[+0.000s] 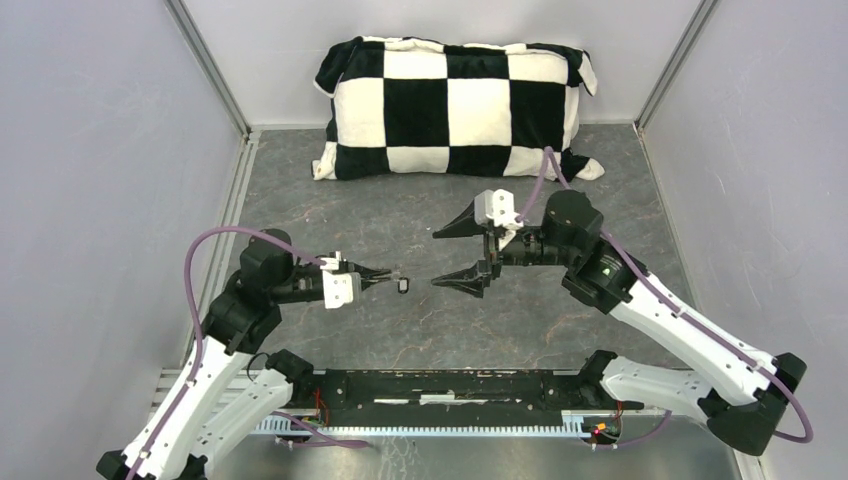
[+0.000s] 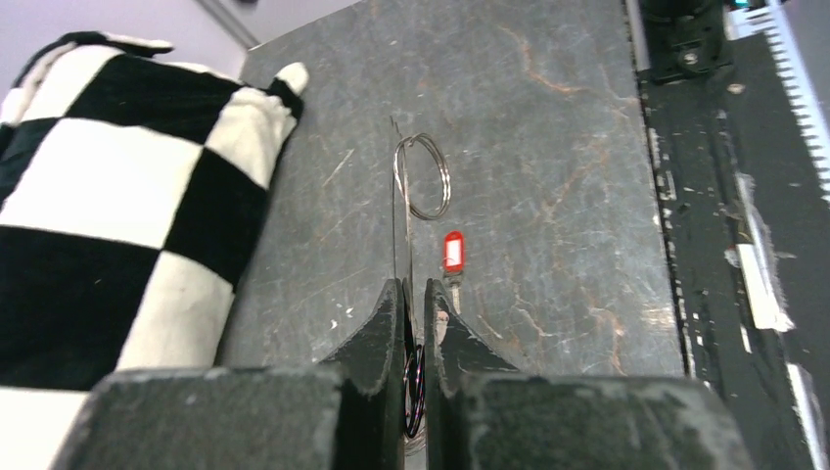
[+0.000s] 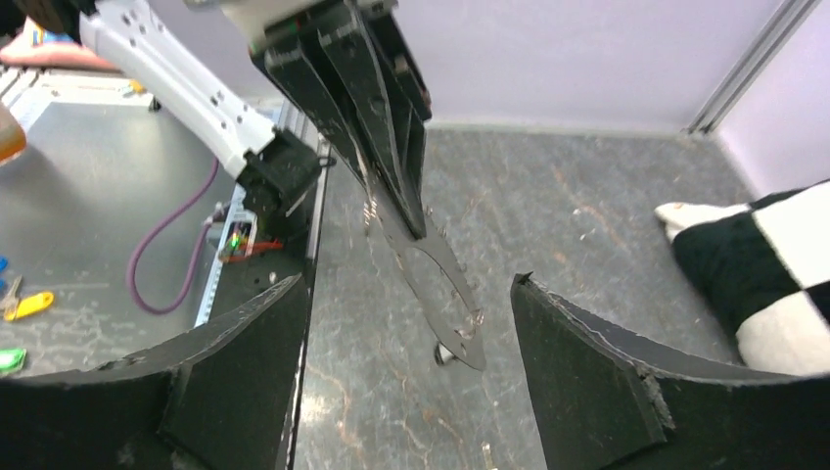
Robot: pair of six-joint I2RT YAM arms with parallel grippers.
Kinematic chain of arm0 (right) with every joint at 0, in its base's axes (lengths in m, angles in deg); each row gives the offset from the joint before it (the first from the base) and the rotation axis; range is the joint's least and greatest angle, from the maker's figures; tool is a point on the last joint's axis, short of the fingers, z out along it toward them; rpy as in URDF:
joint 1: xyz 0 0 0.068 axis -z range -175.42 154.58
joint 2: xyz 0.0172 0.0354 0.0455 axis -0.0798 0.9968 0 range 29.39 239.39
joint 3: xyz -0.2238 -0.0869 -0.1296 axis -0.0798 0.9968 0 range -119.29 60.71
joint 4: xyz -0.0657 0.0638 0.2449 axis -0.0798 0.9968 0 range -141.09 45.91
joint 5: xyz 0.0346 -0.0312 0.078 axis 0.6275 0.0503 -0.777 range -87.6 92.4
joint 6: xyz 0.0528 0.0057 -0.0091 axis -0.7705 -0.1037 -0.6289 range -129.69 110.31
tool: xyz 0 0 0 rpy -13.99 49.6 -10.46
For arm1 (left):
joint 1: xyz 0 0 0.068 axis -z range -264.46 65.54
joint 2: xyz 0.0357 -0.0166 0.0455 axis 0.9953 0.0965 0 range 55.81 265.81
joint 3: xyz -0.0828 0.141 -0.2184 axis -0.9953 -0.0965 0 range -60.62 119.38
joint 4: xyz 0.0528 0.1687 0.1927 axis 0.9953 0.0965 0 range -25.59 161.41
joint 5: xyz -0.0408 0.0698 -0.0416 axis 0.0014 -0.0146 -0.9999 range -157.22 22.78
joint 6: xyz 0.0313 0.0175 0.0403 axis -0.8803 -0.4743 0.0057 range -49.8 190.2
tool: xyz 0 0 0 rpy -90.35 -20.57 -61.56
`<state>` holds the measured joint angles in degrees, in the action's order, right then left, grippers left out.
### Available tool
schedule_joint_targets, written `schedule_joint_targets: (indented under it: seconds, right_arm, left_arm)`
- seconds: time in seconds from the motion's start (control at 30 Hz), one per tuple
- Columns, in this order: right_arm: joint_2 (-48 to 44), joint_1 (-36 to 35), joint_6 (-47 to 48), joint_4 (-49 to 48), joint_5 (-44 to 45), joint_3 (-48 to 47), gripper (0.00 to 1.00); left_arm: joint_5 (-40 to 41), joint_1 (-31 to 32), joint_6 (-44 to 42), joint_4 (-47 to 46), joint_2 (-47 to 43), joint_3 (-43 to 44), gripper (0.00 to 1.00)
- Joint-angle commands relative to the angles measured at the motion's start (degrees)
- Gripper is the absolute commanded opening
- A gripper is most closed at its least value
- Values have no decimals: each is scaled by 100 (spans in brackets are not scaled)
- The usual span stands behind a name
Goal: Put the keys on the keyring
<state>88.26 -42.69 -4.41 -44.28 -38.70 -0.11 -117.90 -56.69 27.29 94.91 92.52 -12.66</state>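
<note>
My left gripper (image 1: pixel 388 275) (image 2: pixel 413 284) is shut on the keyring (image 2: pixel 448 181), a thin wire loop that sticks out past its fingertips. In the right wrist view the keyring (image 3: pixel 472 338) hangs slanted below the left fingers, with small metal pieces along its edge. A black key with a white face (image 1: pixel 403 285) (image 3: pixel 445 352) dangles at the ring's lower end. A red key (image 2: pixel 453 252) shows just right of the ring; I cannot tell if it hangs or lies on the table. My right gripper (image 1: pixel 440 258) (image 3: pixel 407 279) is open, facing the ring, holding nothing.
A black and white checkered pillow (image 1: pixel 455 105) (image 2: pixel 108 196) (image 3: pixel 773 264) lies along the back wall. The arms' black base bar (image 1: pixel 450 390) runs along the near edge. Enclosure walls stand on both sides. Coloured tags (image 3: pixel 29 304) lie beyond the table's edge.
</note>
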Motion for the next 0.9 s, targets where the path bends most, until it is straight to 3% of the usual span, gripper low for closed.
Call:
schedule_joint_targets:
  seconds: [0.0, 0.2, 0.37, 0.87]
  right_arm:
    - [-464, -243, -781, -973, 443, 229, 80]
    - [-330, -496, -1806, -1842, 986, 853, 67]
    - [116, -721, -2170, -2511, 1488, 1087, 69]
    - [967, -793, -2643, -4042, 1560, 1028, 70]
  left_arm:
    - [748, 0, 843, -1147, -304, -305, 2]
    - [1474, 0, 1306, -2060, -570, -711, 2]
    - [1726, 0, 1470, -2253, -620, -774, 2]
    - [1711, 0, 1359, -2259, -713, -791, 2]
